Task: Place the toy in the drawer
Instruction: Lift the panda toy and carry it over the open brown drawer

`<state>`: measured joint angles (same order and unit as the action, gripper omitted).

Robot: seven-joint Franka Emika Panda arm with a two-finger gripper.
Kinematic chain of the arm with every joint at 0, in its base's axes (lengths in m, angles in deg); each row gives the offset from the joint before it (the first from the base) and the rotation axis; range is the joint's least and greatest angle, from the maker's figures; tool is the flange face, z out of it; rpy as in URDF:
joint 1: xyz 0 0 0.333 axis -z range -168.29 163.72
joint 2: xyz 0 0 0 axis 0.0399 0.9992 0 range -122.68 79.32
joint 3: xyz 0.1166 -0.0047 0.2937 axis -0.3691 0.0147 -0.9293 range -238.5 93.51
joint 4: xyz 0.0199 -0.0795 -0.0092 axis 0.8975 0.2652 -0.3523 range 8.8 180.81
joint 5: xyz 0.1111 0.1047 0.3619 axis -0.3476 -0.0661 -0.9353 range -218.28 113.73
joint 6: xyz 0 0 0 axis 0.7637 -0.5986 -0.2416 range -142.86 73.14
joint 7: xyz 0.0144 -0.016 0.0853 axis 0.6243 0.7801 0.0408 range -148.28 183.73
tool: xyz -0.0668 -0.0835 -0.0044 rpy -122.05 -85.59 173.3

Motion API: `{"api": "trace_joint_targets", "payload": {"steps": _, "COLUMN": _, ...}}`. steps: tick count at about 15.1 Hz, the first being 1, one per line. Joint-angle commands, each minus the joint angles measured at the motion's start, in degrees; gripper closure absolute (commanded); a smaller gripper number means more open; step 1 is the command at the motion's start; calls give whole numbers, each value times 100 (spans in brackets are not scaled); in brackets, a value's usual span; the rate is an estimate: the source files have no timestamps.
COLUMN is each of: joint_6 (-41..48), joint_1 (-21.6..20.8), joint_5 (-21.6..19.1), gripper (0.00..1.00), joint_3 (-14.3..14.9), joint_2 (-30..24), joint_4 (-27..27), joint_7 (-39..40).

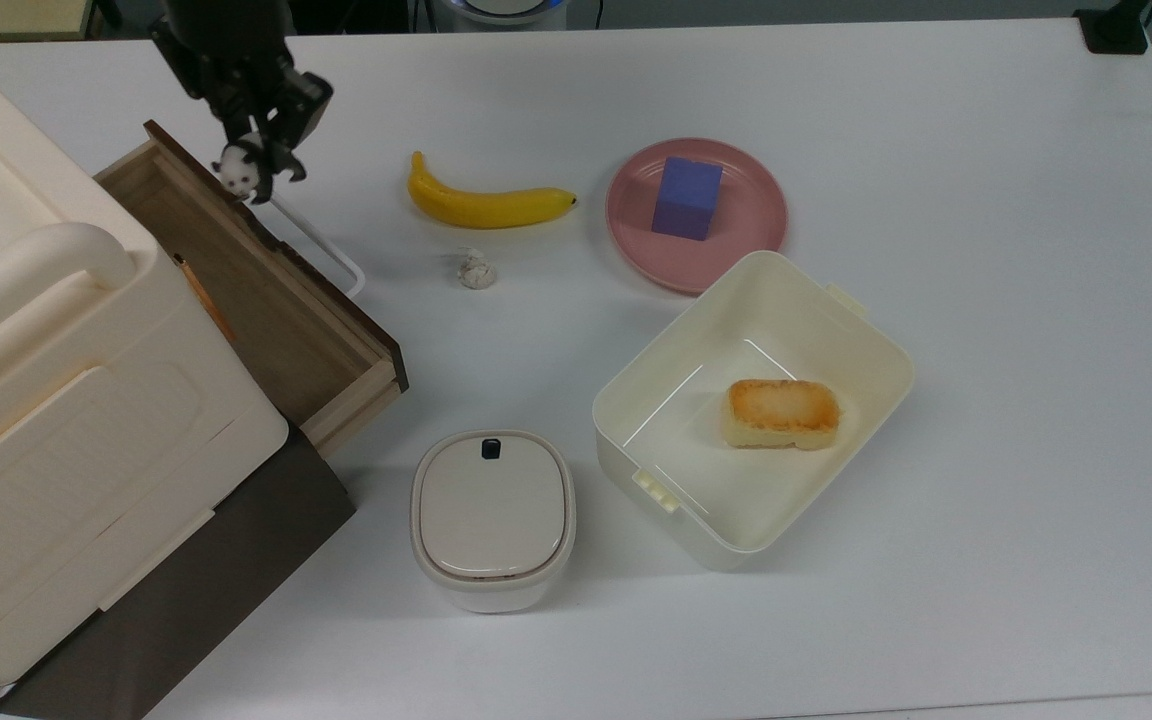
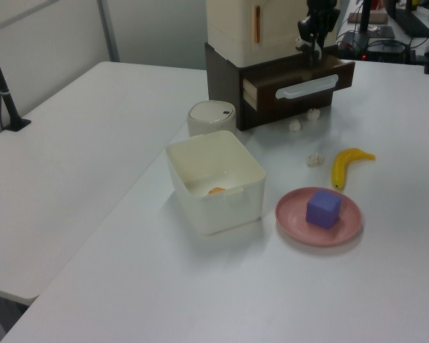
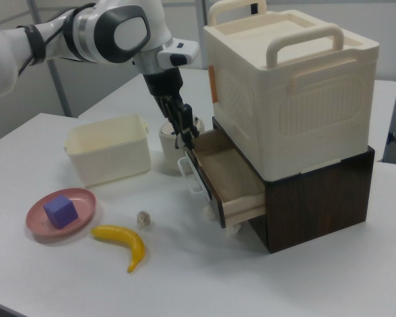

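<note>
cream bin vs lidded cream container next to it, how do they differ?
1. The cream bin is open on top; the lidded container is closed, with a small dark tab on its lid.
2. The bin is clearly larger.
3. The bin holds a browned bread-like piece; the container's contents are hidden.
Both are cream plastic with rounded corners, standing on the white table.

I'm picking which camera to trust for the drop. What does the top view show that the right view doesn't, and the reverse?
Top view alone: the toasted bread inside the cream bin.

Right view alone: the drawer's depth below the gripper.

Both: open drawer, banana, blue cube on the pink plate.
</note>
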<state>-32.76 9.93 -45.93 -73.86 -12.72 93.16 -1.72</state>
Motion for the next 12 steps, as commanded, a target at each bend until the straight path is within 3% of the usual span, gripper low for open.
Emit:
{"api": "trace_joint_targets", "payload": {"steps": 1, "joint_6": -443, "joint_1": 131, "joint_5": 42, "gripper": 100, "joint_3": 31, "joint_2": 97, "joint_4": 15, "joint_7": -612}}
{"api": "trace_joint_targets", "payload": {"steps": 9, "joint_6": -751, "joint_1": 219, "joint_5": 350, "gripper": 100, "joint_3": 31, "joint_2": 282, "joint_4": 24, "joint_7": -1096}}
{"api": "trace_joint_targets", "payload": {"steps": 10, "joint_6": -751, "joint_1": 219, "joint_5": 350, "gripper": 80, "joint_3": 31, "joint_2": 282, "joint_4": 24, "joint_7": -1105}}
{"api": "trace_joint_targets", "payload": {"steps": 11, "joint_6": -751, "joint_1": 237, "joint_5": 350, "gripper": 23, "joint_3": 31, "joint_2": 282, "joint_4": 24, "joint_7": -1114}}
{"api": "trace_joint_targets", "payload": {"steps": 12, "joint_6": -751, "joint_1": 246, "joint_5": 385, "gripper": 0, "joint_3": 31, "joint_2": 282, "joint_4": 24, "joint_7": -1158}}
